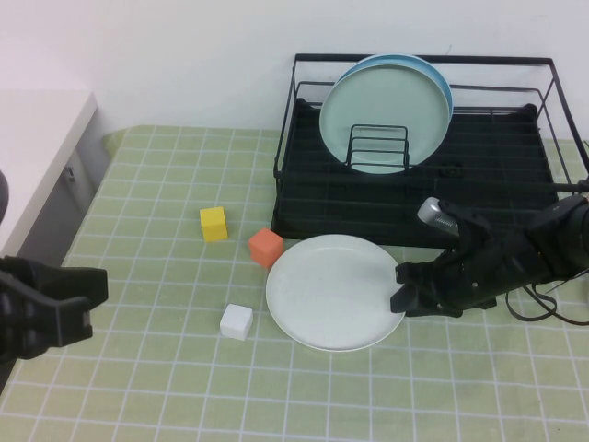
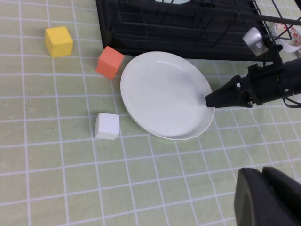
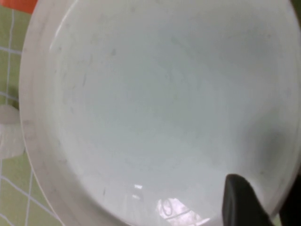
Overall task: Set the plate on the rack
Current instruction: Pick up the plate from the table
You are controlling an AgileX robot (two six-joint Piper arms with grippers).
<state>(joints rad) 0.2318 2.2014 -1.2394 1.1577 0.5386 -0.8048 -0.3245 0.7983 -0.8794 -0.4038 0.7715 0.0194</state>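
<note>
The white plate (image 1: pixel 327 290) lies flat on the green checked cloth, just in front of the black wire rack (image 1: pixel 515 166). My right gripper (image 1: pixel 402 293) is at the plate's right rim, with one finger over the inside and the other outside the rim, not yet closed on it. The right wrist view is filled by the plate (image 3: pixel 155 103), with the gripper (image 3: pixel 275 207) at its rim. The left wrist view shows the plate (image 2: pixel 162 94), the rack (image 2: pixel 188 33) and the right gripper (image 2: pixel 208 100). My left gripper (image 1: pixel 87 295) is shut and empty at the table's left edge; it also shows in its own wrist view (image 2: pixel 262 173).
A mint-green plate (image 1: pixel 382 115) and a blue plate (image 1: pixel 442 78) behind it stand in the rack's dividers. A yellow block (image 1: pixel 213 223), an orange block (image 1: pixel 265 246) touching the plate's rim and a white block (image 1: pixel 236 321) lie left of the plate. A white cabinet (image 1: pixel 37 138) stands far left.
</note>
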